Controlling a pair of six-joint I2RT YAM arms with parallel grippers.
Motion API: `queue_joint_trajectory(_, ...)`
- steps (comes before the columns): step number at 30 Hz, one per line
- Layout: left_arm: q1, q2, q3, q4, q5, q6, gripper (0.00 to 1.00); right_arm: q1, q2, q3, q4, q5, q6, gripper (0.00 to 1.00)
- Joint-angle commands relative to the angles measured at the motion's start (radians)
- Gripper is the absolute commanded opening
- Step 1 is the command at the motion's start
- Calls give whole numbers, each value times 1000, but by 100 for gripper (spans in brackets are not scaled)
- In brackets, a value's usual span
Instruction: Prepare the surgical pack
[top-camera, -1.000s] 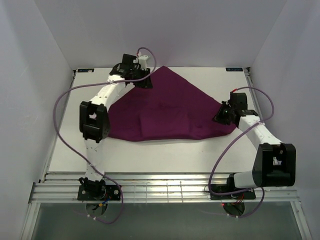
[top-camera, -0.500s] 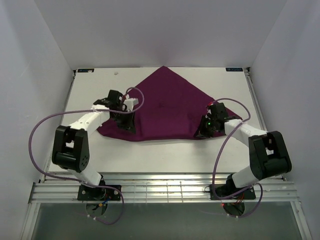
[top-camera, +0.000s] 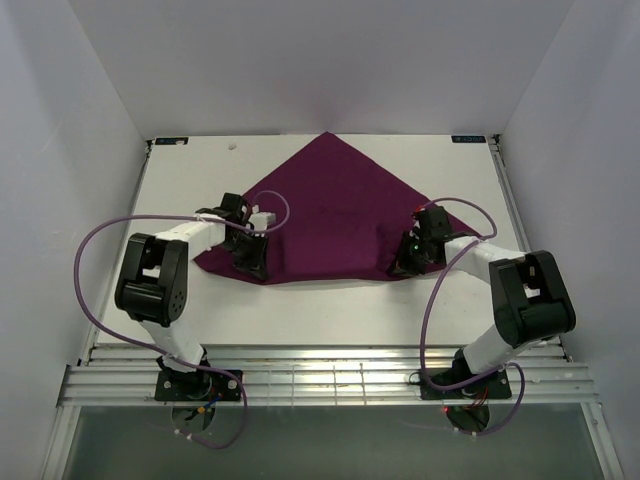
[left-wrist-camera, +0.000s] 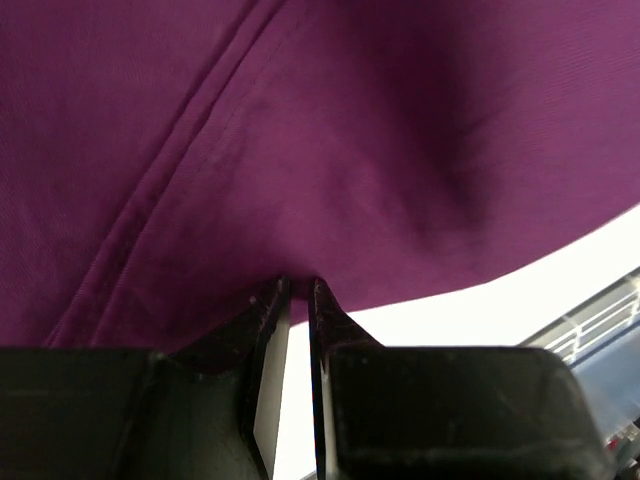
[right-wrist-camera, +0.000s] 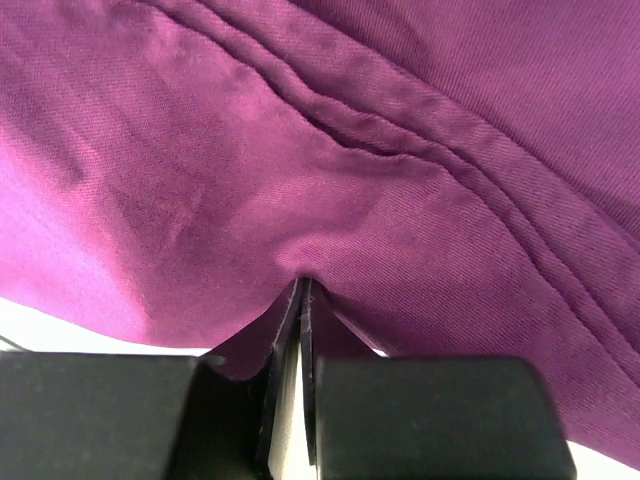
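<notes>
The surgical pack shows only as a deep-purple cloth (top-camera: 330, 205), lying as a broad triangle with its tip at the far side of the table. My left gripper (top-camera: 252, 264) sits at the cloth's near left edge. In the left wrist view its jaws (left-wrist-camera: 296, 288) stand narrow, over the hem of the cloth (left-wrist-camera: 300, 130). My right gripper (top-camera: 400, 268) is at the near right edge. Its jaws (right-wrist-camera: 303, 284) are pressed together on a fold of the cloth (right-wrist-camera: 350, 120). Whatever lies under the cloth is hidden.
The white table (top-camera: 320, 312) has a bare strip between the cloth and the metal rail (top-camera: 330, 378) at the near edge. White walls close in the left, right and far sides. Purple cables (top-camera: 100, 250) loop beside both arms.
My left gripper came from the far left corner down to the near left edge, and the cloth's left side stayed spread out. My right gripper shifted left and nearer. The cloth is about as wide as before.
</notes>
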Motion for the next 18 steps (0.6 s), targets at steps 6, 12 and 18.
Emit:
queue_joint_trajectory(6, 73, -51, -67, 5, -81, 79, 26, -41, 11, -36, 17, 51, -11, 8)
queue_joint_trajectory(12, 147, -53, -41, -6, -125, 117, 27, -66, -32, -42, -9, 90, -28, 8)
queue_joint_trajectory(18, 183, -38, -66, 2, -164, 154, 27, -139, -46, -54, -53, 128, -61, 8)
